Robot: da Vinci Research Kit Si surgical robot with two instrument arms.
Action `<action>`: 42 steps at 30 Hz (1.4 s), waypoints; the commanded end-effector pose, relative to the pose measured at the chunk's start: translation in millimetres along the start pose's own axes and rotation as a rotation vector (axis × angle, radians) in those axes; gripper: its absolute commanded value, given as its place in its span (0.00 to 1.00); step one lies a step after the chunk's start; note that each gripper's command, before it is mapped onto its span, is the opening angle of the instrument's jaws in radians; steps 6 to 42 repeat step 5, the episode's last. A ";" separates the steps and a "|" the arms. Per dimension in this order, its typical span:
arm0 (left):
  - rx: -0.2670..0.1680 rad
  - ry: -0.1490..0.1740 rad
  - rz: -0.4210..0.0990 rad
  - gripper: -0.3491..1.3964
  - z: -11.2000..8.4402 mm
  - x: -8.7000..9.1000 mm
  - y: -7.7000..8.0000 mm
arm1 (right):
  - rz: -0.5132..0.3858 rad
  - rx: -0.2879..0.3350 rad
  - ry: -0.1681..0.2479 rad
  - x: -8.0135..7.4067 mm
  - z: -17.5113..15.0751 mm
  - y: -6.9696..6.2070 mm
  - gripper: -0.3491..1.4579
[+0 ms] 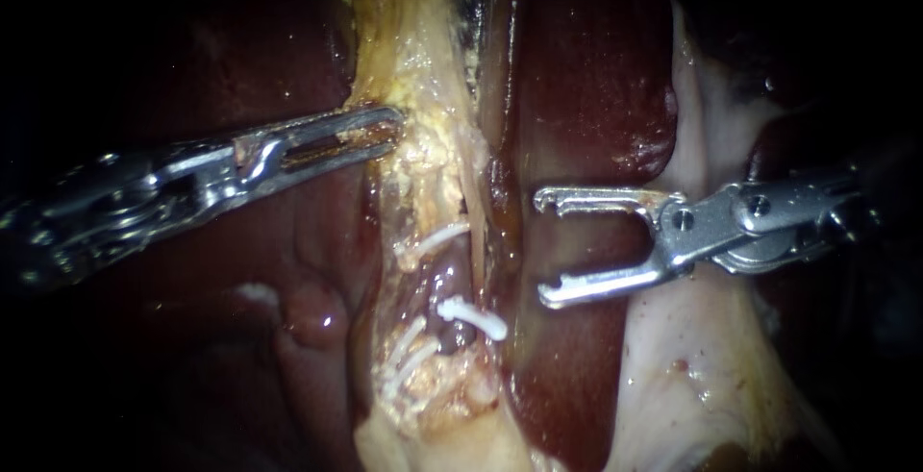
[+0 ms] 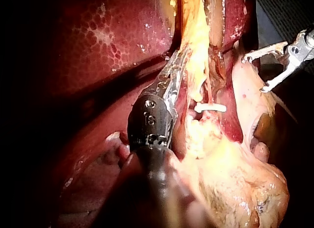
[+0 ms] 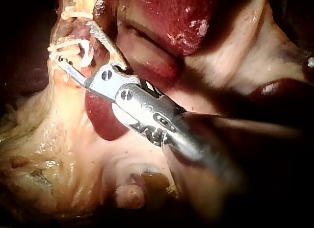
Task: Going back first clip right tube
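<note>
Clip crosswise on tube, long axis slanting down-right; right instrument jaws apart; left instrument jaws clamped on yellow tissue

The left instrument is bare metal, polished bright where the lamp catches it and duller grey back toward its hinge. The right instrument is the same silvery metal, smooth, with flat round screw heads. The white clip looks like matt plastic. The liver is dark red, wet and glossy. The fatty tissue is yellow, crumbly and rough. The pale tissue is smooth and moist.
</note>
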 end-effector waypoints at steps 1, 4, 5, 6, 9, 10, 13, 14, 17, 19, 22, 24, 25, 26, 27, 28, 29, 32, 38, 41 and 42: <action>0.000 0.000 0.000 0.00 -0.1 0.0 0.0 | 0.000 0.000 0.000 0.0 0.0 0.0 0.52; 0.000 0.000 0.000 0.00 -0.1 0.0 0.0 | 0.000 0.003 0.000 0.1 0.1 0.0 0.52; 0.000 0.000 0.000 0.00 -0.1 0.0 0.0 | 0.000 0.003 0.000 0.1 0.0 0.0 0.52; 0.000 0.000 0.000 0.00 -0.1 0.0 0.0 | 0.000 0.003 0.000 0.1 0.0 0.0 0.52; 0.000 0.000 0.000 0.00 -0.1 0.0 0.0 | 0.000 0.003 0.000 0.1 0.0 0.0 0.52; 0.000 0.000 0.000 0.00 -0.1 0.0 0.0 | 0.000 0.003 0.000 0.1 0.0 0.0 0.52; 0.000 0.000 0.000 0.00 -0.1 0.0 0.0 | 0.000 0.003 0.000 0.1 0.0 0.0 0.52; 0.000 0.000 0.000 0.00 -0.1 0.0 0.0 | 0.000 0.003 0.000 0.1 0.0 0.0 0.52; 0.000 0.000 0.000 0.00 -0.1 0.0 0.0 | 0.000 0.003 0.000 0.1 0.0 0.0 0.52; 0.000 0.000 0.000 0.00 -0.1 0.0 0.0 | 0.000 0.003 0.000 0.1 0.0 0.0 0.52; 0.000 0.000 0.000 0.00 -0.1 0.0 0.0 | 0.000 0.003 0.000 0.1 0.0 0.0 0.52; 0.000 0.000 0.000 0.00 -0.1 0.0 0.0 | 0.000 0.003 0.000 0.1 0.0 0.0 0.52; 0.000 0.000 0.000 0.00 -0.1 0.0 0.0 | 0.000 0.003 0.000 0.1 0.0 0.0 0.52; 0.000 0.000 0.000 0.00 -0.1 0.0 0.0 | 0.000 0.003 0.000 0.1 0.0 0.0 0.52; 0.000 0.000 0.000 0.00 -0.1 0.0 0.0 | 0.000 0.003 0.000 0.1 0.0 0.0 0.52; 0.000 0.000 0.000 0.00 -0.1 0.0 0.0 | 0.000 0.003 0.000 0.1 0.0 0.0 0.52; 0.000 0.000 0.000 0.00 -0.1 0.0 0.0 | 0.000 0.003 0.000 0.1 0.0 0.0 0.52; 0.000 0.000 0.000 0.00 -0.1 0.0 0.0 | 0.000 0.003 0.000 0.1 0.0 0.0 0.52; 0.000 0.000 0.000 0.00 -0.1 0.0 0.0 | 0.000 0.003 0.000 0.1 0.0 0.0 0.52; 0.000 0.000 0.000 0.00 -0.1 0.0 0.0 | 0.000 0.003 0.000 0.1 0.0 0.0 0.52; 0.000 0.000 0.000 0.00 -0.1 0.0 0.0 | 0.000 0.003 0.000 0.1 0.0 0.0 0.52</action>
